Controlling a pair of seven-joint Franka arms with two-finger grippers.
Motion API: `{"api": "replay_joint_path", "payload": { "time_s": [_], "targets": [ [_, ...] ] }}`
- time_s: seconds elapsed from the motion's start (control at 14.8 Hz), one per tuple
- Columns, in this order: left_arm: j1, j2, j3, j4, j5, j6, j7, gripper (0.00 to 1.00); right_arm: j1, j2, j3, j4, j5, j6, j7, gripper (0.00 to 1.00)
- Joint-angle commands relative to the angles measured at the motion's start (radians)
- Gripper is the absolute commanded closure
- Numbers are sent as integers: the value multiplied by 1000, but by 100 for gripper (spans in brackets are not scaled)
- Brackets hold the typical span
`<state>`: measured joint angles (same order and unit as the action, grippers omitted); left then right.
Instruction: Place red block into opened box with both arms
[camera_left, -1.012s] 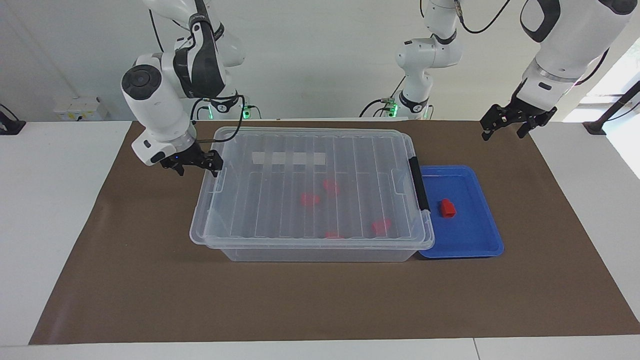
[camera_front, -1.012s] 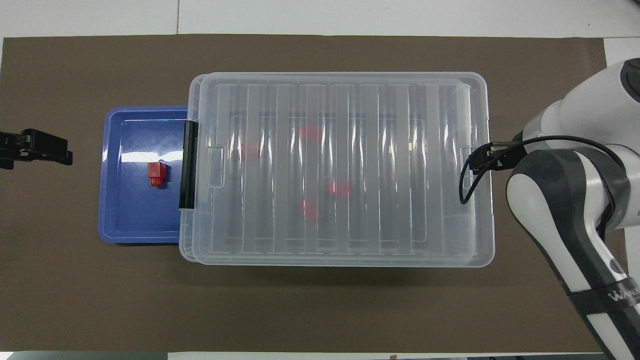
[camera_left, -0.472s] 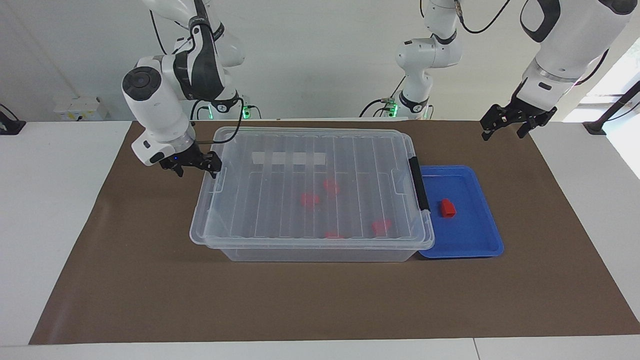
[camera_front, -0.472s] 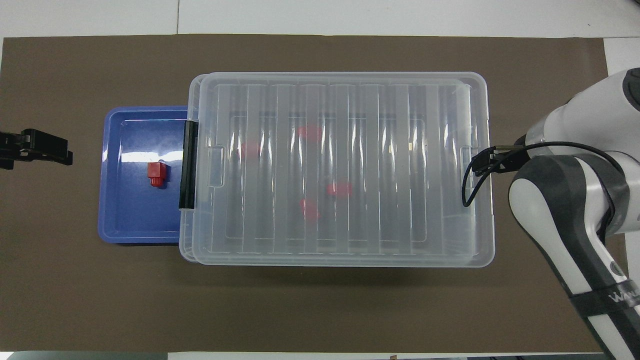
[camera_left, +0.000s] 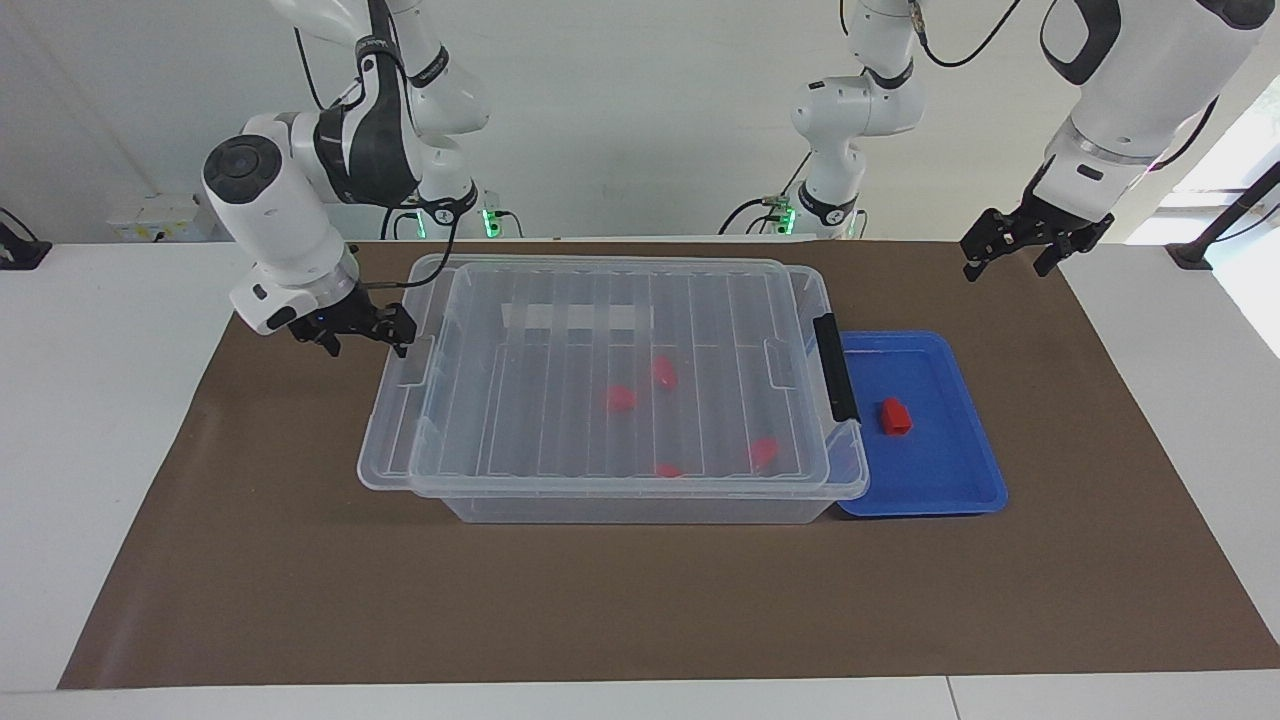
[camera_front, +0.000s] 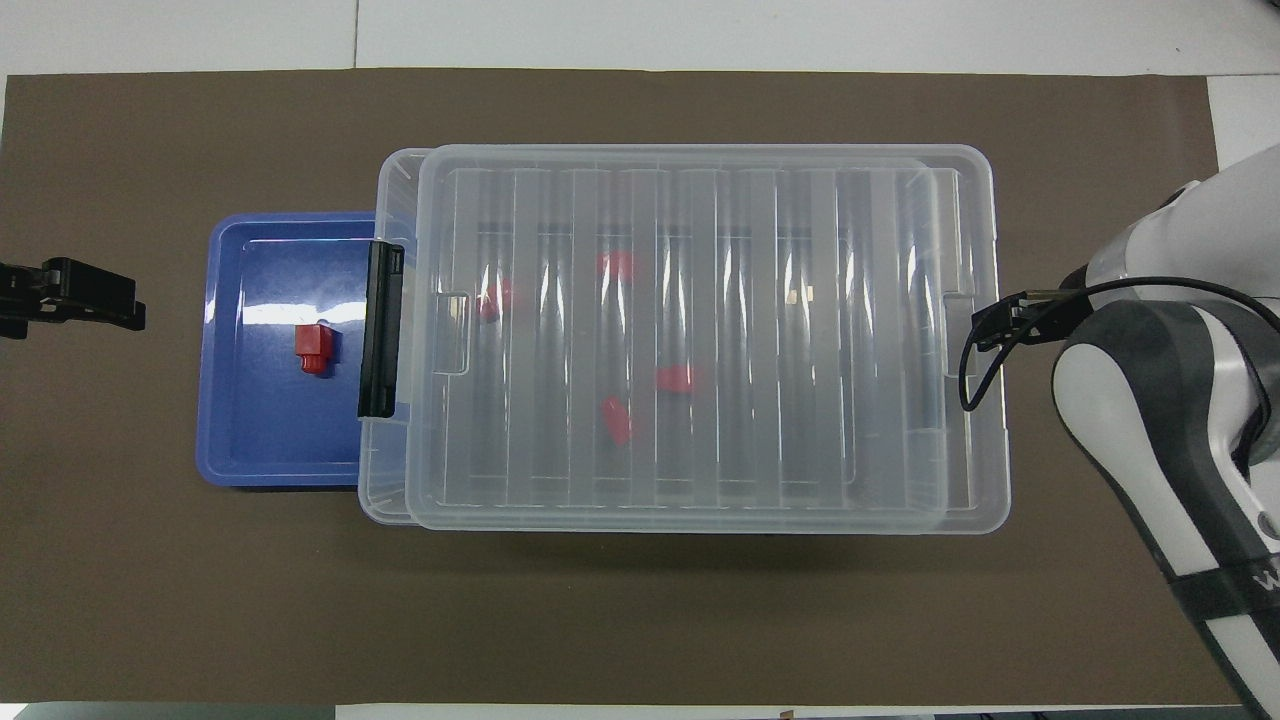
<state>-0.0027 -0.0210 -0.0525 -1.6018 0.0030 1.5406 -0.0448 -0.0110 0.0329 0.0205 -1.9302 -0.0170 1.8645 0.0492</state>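
Opening step in hand: lid (camera_left: 590, 375) shoved off-square on the box (camera_left: 640, 505), overhanging toward the right arm's end. Right gripper (camera_left: 352, 328) at that overhanging lid edge, fingers apart, contact unclear. Left gripper (camera_left: 1035, 240) waiting over the mat, fingers apart, empty. Red block (camera_left: 895, 416) in the blue tray (camera_left: 960, 490) beside the box's latch end. Next, probably: more lid clearance, then the block pick.

My box (camera_left: 640, 500) is clear, glossy plastic with a ribbed lid (camera_left: 600, 380); the tray (camera_left: 960, 490) is shiny blue plastic, the red block (camera_left: 895, 416) smooth plastic, the table's brown mat (camera_left: 640, 600) matt.
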Motion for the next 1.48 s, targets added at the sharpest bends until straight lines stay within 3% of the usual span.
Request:
{"api": "replay_joint_path", "payload": {
  "time_s": [0.0, 0.2, 0.4, 0.67, 0.81, 1.15, 1.42],
  "targets": [
    [13, -7, -7, -4, -8, -14, 14, 0, -10, -24, -23, -24, -29, 21, -63, 0],
    [13, -11, -9, -29, -8, 40, 17, 0, -10, -24, -62, -23, -32, 22, -129, 0],
    [9, -45, -9, -139, -8, 183, 17, 0, -12, -22, -82, -21, -32, 24, -166, 0],
    [0, -36, -9, -307, -8, 401, 25, 0, -12, -21, -119, -19, -32, 27, -224, 0],
    [-5, -1, -9, -374, -8, 505, 23, 0, -12, -19, -128, -16, -32, 32, -242, 0],
    [-28, 142, -9, -421, -8, 709, 17, 0, -15, -13, -174, 0, -32, 30, -324, 0],
    [-42, 203, -9, -510, -8, 909, 13, 0, -17, -13, -198, 0, -32, 32, -365, 0]
  ]
}}
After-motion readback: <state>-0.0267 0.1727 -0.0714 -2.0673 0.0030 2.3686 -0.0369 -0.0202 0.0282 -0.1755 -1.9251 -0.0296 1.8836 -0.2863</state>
